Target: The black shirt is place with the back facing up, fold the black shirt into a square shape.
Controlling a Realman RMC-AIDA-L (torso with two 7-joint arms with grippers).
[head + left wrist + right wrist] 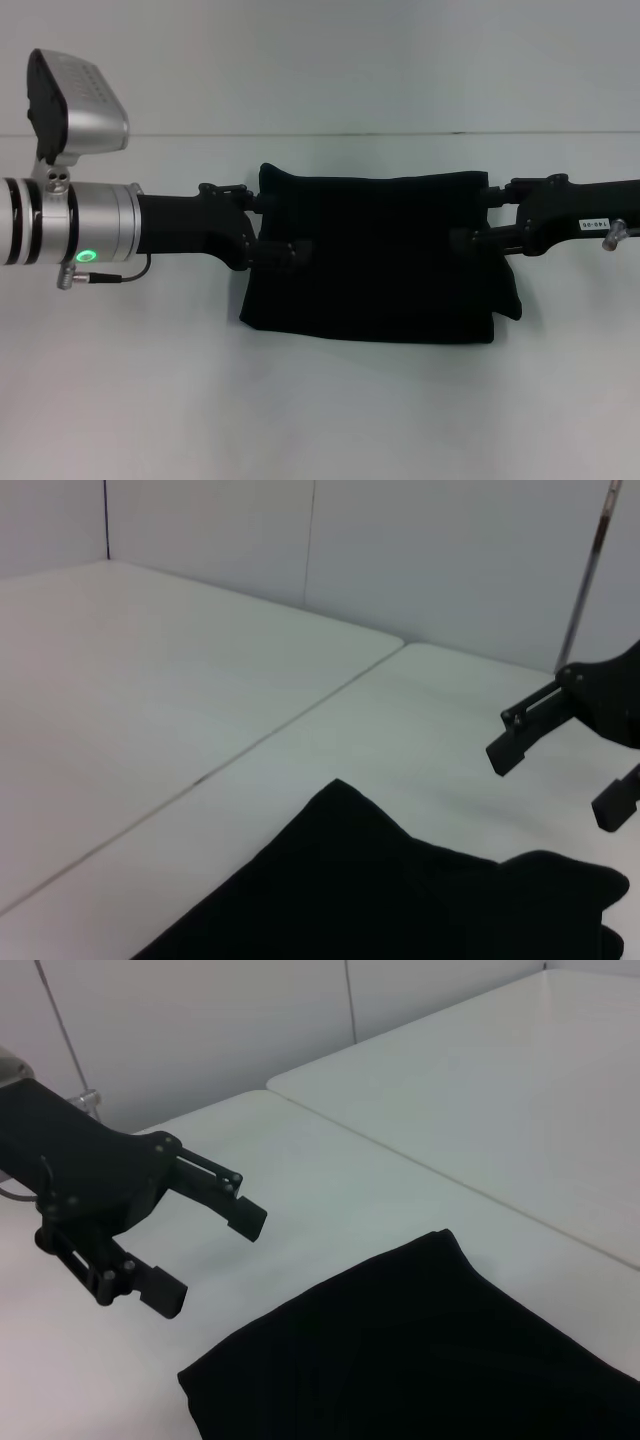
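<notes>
Currently, the black shirt (pixel 375 258) is lying as a compact, roughly rectangular bundle near the middle of the white worktop (pixel 320 410), already folded down to a small block with slightly puffed far corners. No lettering is showing on the upper face.

Both arms are reaching in from opposite sides. The left gripper (pixel 270 225) is hovering at the shirt's left edge, and in the right wrist view its two fingers (pixel 240 1215) are standing apart with nothing between them, so this claw is released. The right gripper (pixel 487 215) is sitting at the shirt's right edge; the left wrist view shows its fingers (pixel 515 742) spread too, clear of the cloth, so it is also released.

Judging from this, the fold is nearly or fully made, and the step in hand is probably tidying the shape or backing away. To do that well, both claws are best drawn straight outward, toward the worktop's left and right edges, staying clear of the fabric so no finger is snagging a layer and dragging the bundle out of square.
</notes>
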